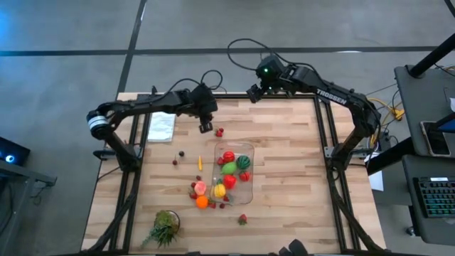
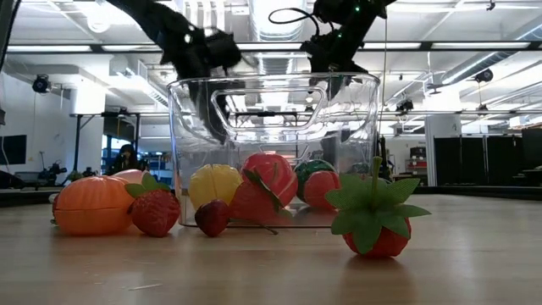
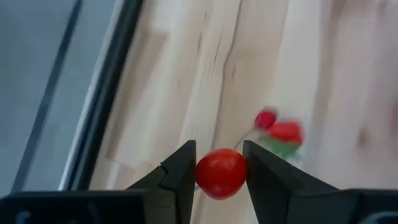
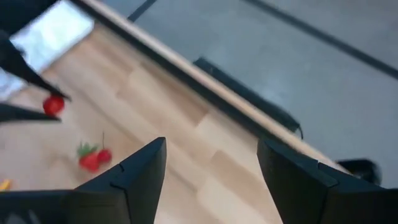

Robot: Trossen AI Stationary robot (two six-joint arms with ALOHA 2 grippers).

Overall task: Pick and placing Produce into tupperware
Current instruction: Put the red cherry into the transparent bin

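The left gripper [image 3: 219,171] is clamped on a small red tomato [image 3: 221,173], lifted above the table's far side. I'd judge this the carry step: next it must swing over the clear tupperware [image 1: 234,174], mid-table, and let go. The right gripper [image 4: 211,171] is in motion, jaws apart, past the far edge. Its arm reads "TROSSEN" [image 1: 331,95].

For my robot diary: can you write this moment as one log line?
left gripper: shut on red tomato, above table | right gripper: open, empty, far edge | tupperware: partly filled
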